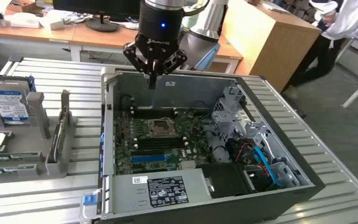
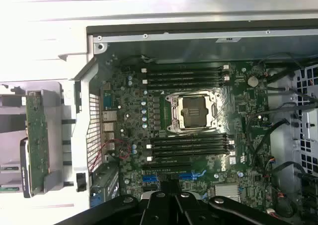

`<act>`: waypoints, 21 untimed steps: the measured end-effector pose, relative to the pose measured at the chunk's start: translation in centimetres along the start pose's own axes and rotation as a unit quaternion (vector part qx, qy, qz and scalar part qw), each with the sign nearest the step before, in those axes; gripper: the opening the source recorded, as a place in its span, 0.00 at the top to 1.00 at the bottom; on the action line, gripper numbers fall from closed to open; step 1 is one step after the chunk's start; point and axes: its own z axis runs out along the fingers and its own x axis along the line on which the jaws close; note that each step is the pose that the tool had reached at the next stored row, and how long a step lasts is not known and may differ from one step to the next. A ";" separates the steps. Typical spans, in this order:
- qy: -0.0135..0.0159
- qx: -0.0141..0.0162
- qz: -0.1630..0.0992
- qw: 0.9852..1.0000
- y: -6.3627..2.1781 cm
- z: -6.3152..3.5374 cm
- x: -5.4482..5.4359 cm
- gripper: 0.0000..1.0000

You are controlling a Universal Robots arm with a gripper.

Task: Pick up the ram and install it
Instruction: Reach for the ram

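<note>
Above the open case point(image 1: 185, 95), the gripper point(image 1: 153, 80) hangs with its fingers pressed together, empty.
The ram point(image 2: 37, 135) stands on edge in the grey rack point(image 1: 37, 112) beside the case, well apart from the gripper.

Slatted table point(image 1: 48, 74) w/ PC case point(image 1: 191, 93), rack point(image 1: 24, 161)

Open from above, the motherboard point(image 1: 188, 128) is hemmed by case walls point(image 1: 179, 93) and drive cage point(image 1: 229, 112).

Ram point(image 2: 37, 130): you have one long, narrow green circuit-board stick, set on edge in a slot of the grey holder point(image 2: 55, 135), just beside the open computer case point(image 2: 198, 36), not installed.
</note>
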 end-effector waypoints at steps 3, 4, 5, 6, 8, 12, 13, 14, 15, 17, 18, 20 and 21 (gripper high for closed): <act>0.000 0.000 0.000 1.000 0.00 0.00 0.0 0.89; 0.000 0.000 0.000 1.000 0.00 0.00 0.0 0.89; 0.000 0.000 0.000 1.000 0.00 0.00 0.0 0.89; 0.000 0.000 0.000 1.000 0.00 0.00 0.0 0.89; 0.000 0.000 0.000 1.000 0.00 0.00 0.1 0.89; 0.000 0.000 0.000 1.000 -0.02 -0.01 0.3 0.89; 0.000 0.000 0.000 1.000 -0.02 -0.01 0.4 0.89; 0.000 0.000 0.000 1.000 -0.03 -0.01 0.5 0.89; 0.000 0.000 0.000 1.000 -0.03 -0.01 0.6 0.89; 0.000 0.000 0.000 1.000 -0.04 -0.02 0.7 0.89; 0.000 0.000 0.000 1.000 -0.05 -0.02 0.8 0.89; 0.000 0.000 0.000 1.000 -0.06 -0.03 1.0 0.89; 0.000 0.000 0.000 1.000 -0.07 -0.03 1.1 0.89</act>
